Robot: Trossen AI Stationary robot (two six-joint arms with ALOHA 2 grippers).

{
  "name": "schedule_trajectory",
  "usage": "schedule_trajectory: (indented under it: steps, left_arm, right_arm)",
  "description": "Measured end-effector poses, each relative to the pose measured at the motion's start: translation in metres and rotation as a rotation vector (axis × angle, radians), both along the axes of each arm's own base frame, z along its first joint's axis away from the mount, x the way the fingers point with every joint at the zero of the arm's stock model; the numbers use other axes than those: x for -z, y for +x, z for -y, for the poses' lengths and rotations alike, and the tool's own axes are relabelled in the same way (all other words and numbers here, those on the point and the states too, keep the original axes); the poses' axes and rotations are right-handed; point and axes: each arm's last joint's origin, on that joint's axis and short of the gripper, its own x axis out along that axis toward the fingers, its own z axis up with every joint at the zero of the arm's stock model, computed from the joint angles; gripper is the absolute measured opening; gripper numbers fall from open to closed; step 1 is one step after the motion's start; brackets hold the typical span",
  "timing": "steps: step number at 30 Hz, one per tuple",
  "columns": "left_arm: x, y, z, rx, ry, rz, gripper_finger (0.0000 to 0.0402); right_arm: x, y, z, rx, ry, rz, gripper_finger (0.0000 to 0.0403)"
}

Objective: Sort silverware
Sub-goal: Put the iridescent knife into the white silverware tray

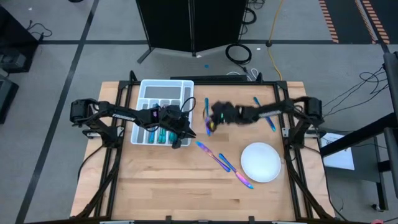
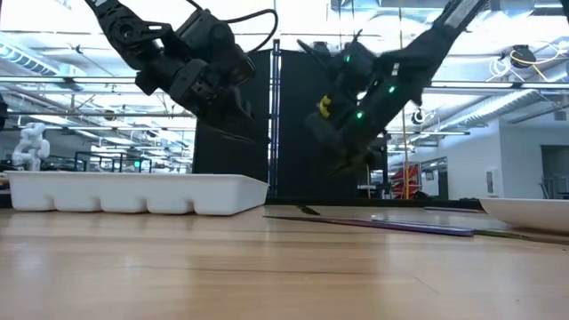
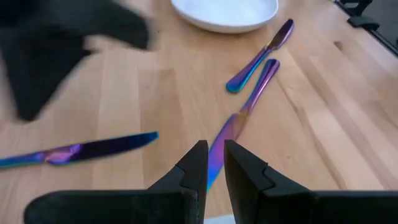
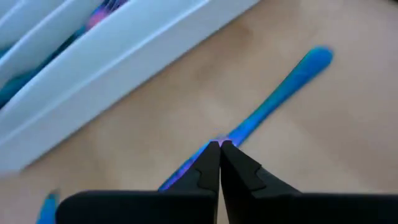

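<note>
The white divided tray (image 1: 166, 83) stands at the table's far left with several blue-green pieces of silverware (image 1: 160, 132) in it. My left gripper (image 3: 213, 155) hovers at the tray's right near corner (image 1: 185, 132), fingers a narrow gap apart. The blade of a knife (image 3: 245, 112) lying on the table shows through that gap. My right gripper (image 4: 219, 144) is just right of the tray (image 1: 210, 123), above the table (image 2: 351, 167), shut on nothing, over a blue-purple piece (image 4: 280, 93). More silverware (image 1: 225, 163) lies loose toward the white plate (image 1: 261, 162). My right gripper hovers over the blue piece's slim shaft (image 4: 239, 132) with its two fingertips shut, coming slanting down from the table's right and crossing above the piece. Its rounded blue end (image 4: 317, 57) reaches out beyond the fingers. The piece lies on the tabletop.
One blue piece lies at the far right near the right arm, and another (image 1: 206, 102) lies beside the tray's right wall. A knife lies by the plate's rim (image 3: 224, 22). Bare wood shows along the near edge.
</note>
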Motion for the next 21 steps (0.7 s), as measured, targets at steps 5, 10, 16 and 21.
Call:
schedule_trajectory:
  steps: [5, 10, 16, 21]
  left_arm:
    - [-0.005, 0.004, 0.005, 0.018, 0.004, 0.022, 0.0052]
    - [-0.006, 0.005, 0.005, 0.018, 0.006, 0.033, 0.0052]
    - [-0.006, 0.005, 0.002, -0.006, 0.018, 0.034, 0.0052]
    - [-0.003, 0.002, 0.003, -0.005, 0.012, -0.014, 0.0052]
  right_arm:
    - [-0.005, -0.006, 0.072, 0.05, -0.06, 0.04, 0.0]
    - [-0.005, 0.009, 0.107, 0.016, -0.029, 0.026, 0.0]
    - [0.016, 0.037, 0.127, -0.036, 0.074, -0.15, 0.0]
    - [0.014, 0.048, 0.132, -0.055, 0.073, -0.179, 0.0]
